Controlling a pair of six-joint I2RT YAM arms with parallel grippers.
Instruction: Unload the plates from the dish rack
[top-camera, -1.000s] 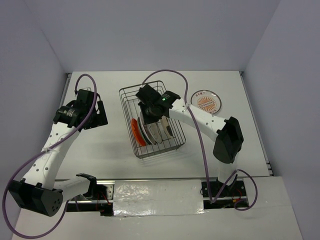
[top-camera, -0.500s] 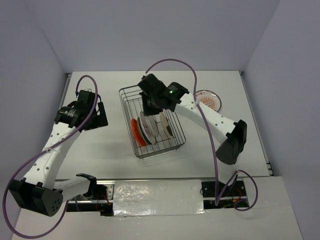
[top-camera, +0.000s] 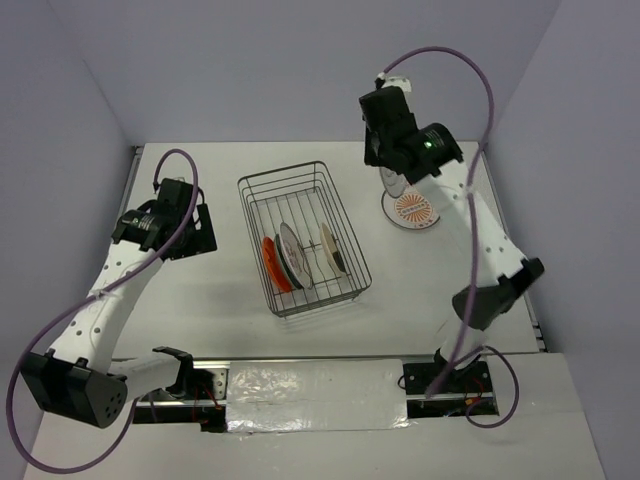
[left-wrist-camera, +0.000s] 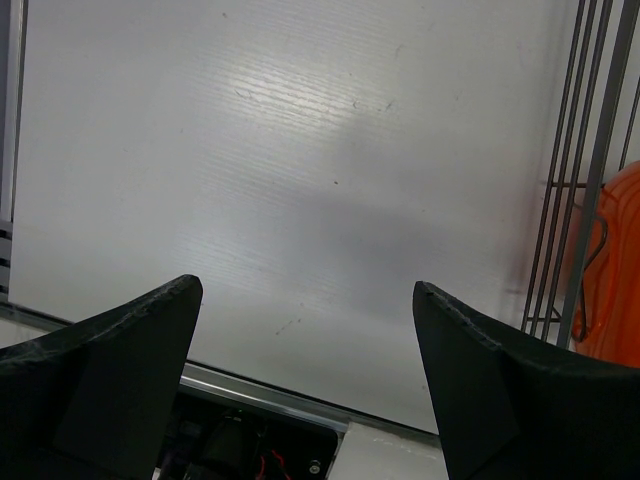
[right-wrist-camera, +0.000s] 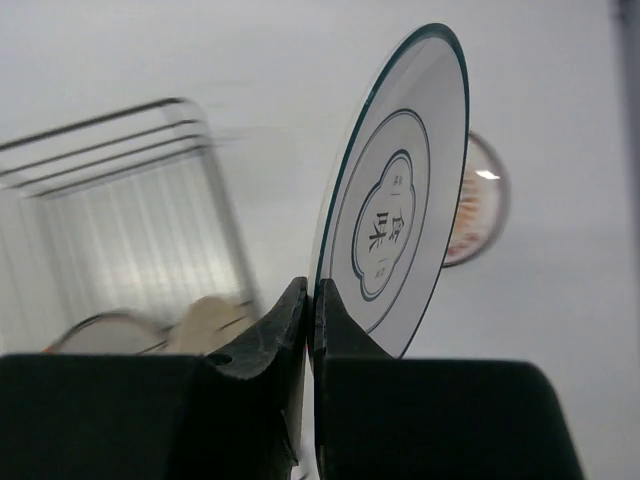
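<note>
My right fingers (right-wrist-camera: 311, 297) were clamped on the lower rim of a white round plate with a teal edge (right-wrist-camera: 395, 200). Only the right wrist view let me read the characters 食 and 味 on its emblem. The top view showed that plate upright over the white orange-sunburst plate (top-camera: 416, 209), which lay flat near the tabletop's (top-camera: 220, 290) far right corner, well apart from the dark grey wire dish rack (top-camera: 290, 181). My left fingers (left-wrist-camera: 307, 290) stood wide apart and empty, beside the rack's solid orange plate (left-wrist-camera: 612, 250).

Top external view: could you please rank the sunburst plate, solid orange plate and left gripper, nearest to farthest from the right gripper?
1. White round orange-sunburst plate, lying beside the right gripper.
2. Solid orange round plate, in the dark wire rack.
3. Left gripper, far left.
</note>
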